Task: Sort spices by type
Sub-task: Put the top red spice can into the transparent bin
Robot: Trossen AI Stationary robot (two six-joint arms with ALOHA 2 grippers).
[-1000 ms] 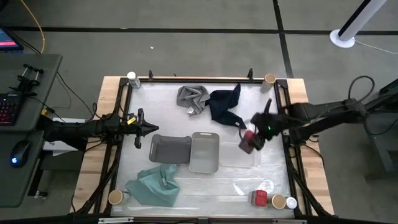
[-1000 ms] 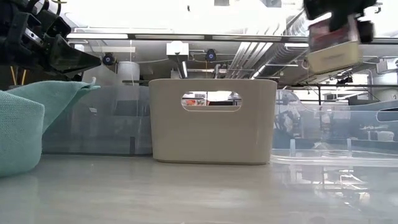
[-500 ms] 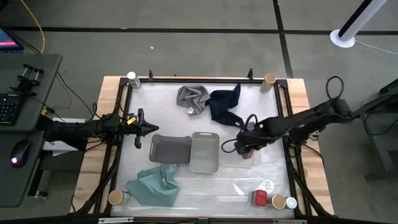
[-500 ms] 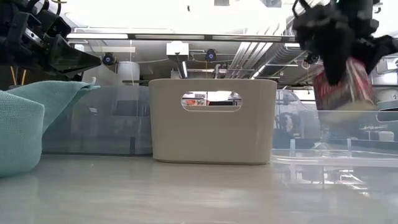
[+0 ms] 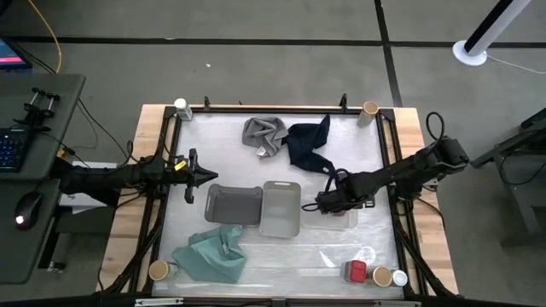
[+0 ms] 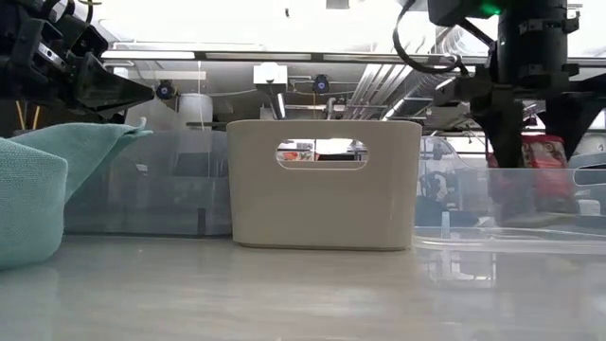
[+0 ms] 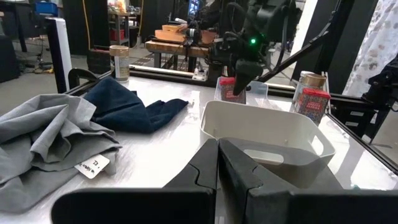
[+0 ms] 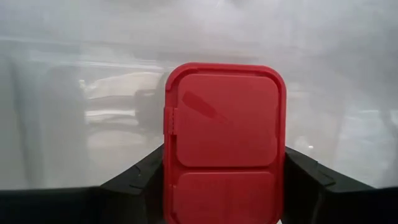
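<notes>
Red spice jar (image 8: 224,143) clamped by its sides in right gripper (image 5: 334,202), lowered upright into the clear tray (image 5: 351,223) beside the grey tray (image 5: 281,209), likely for release there; left gripper (image 5: 189,176) clenched empty, parked at the table's left edge.

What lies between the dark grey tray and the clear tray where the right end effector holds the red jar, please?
The light grey tray sits between the dark grey tray and the clear tray, seen in the high view.
</notes>
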